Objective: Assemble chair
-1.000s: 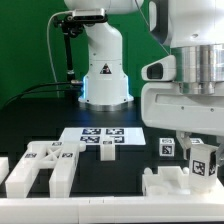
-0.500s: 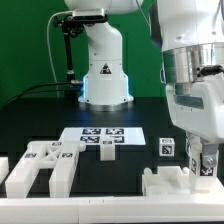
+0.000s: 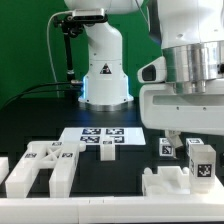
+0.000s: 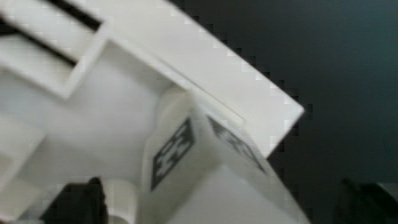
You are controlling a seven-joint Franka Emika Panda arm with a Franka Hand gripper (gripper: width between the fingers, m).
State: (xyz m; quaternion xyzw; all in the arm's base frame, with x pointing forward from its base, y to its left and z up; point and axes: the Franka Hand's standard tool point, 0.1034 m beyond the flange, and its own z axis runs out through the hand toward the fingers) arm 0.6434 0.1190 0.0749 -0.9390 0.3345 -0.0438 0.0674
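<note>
The chair is in loose white parts. A tagged white block (image 3: 201, 158) stands upright on a chunky white piece (image 3: 170, 185) at the exterior view's right. My gripper (image 3: 193, 148) hangs straight over that block. In the wrist view the tagged block (image 4: 205, 160) fills the space between my dark fingertips (image 4: 80, 200), and my gripper (image 4: 222, 205) is open, with a dark gap showing on one side. A broad white slab (image 4: 107, 90) lies beyond the block. A forked white part (image 3: 42, 165) lies at the exterior view's left.
The marker board (image 3: 100, 138) lies flat in the middle of the black table. The arm's white base (image 3: 105, 75) stands behind it, with a cable at the back left. A small tagged piece (image 3: 167, 147) sits beside the block. Another white part (image 3: 5, 172) is at the left edge.
The jaws have spread wide apart and let go of the tagged block. The hand turned in place during the last second and now sits square above the block again.
</note>
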